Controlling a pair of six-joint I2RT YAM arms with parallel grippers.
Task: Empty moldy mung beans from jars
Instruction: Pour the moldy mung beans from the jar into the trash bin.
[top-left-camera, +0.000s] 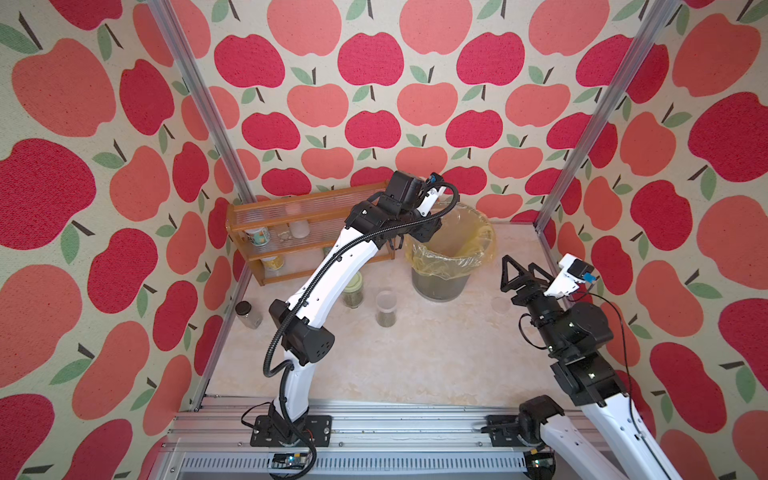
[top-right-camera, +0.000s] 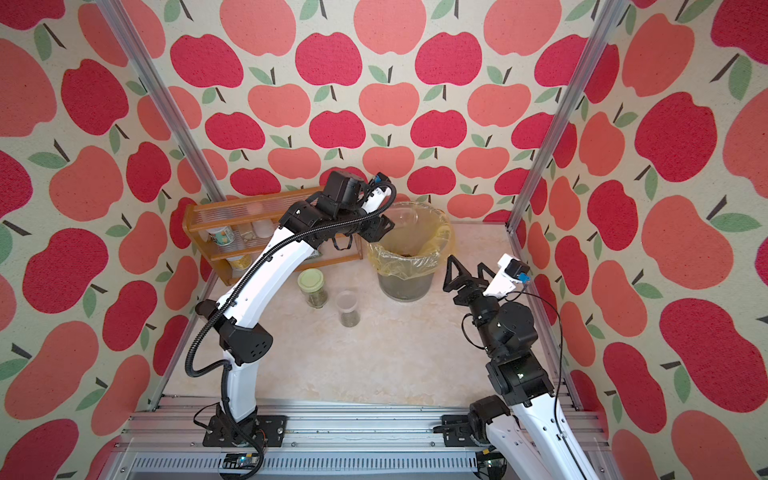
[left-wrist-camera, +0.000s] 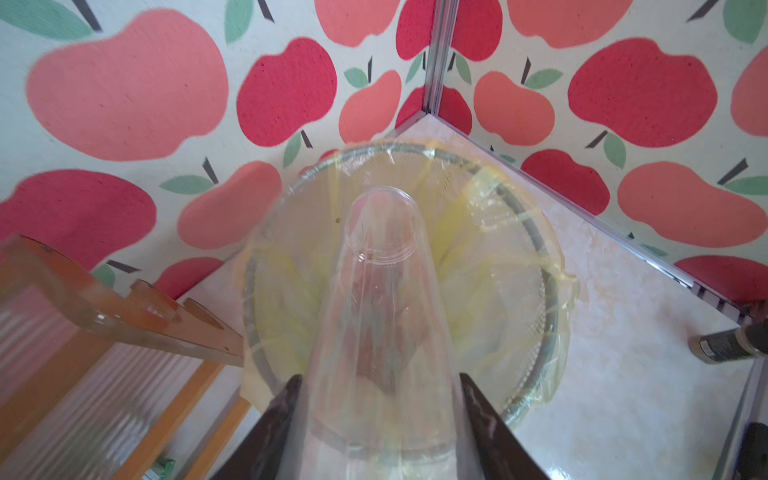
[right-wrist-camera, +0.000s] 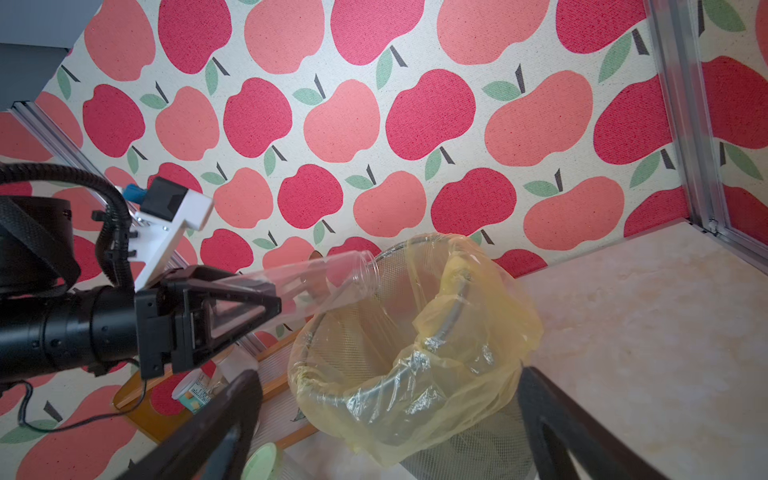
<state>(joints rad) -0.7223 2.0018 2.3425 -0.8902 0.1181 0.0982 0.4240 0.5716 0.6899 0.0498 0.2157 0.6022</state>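
Top views. The left gripper (top-right-camera: 376, 229) reaches over a mesh bin (top-left-camera: 441, 286) lined with a thin, crinkled yellow plastic liner (top-left-camera: 478, 245). Its jaws are clamped on the tall slim tube (top-right-camera: 402, 216), which is clear and hard to make out here. The right gripper (top-left-camera: 519, 264) hangs above the pale marbled table (top-left-camera: 415, 365) beside the bin, jaws spread wide with nothing between them.

The squat jar (top-right-camera: 313, 286), glass with a round pale green lid, stands upright just beside the short cylinder (top-right-camera: 348, 307). Mung beans (top-right-camera: 350, 319) fill the lower part of each as dull olive grain. A small jar (top-left-camera: 248, 314) with a dark cap stands apart by the wall. The wooden rack (top-left-camera: 291, 232) has ribbed clear panels and holds a tub (top-left-camera: 257, 237) with a teal and orange print; its writing is too small to read.

Left wrist. Two dark tapered fingers (left-wrist-camera: 282, 419) press the tube's clear walls from both sides. The threaded open mouth is over the bin's opening. The tube looks empty.

Right wrist. The tube lies near level in the left gripper, mouth above the bin's rim. The right gripper's own two dark fingers (right-wrist-camera: 232, 415) stand well apart. The tub's label shows here too, unreadable.
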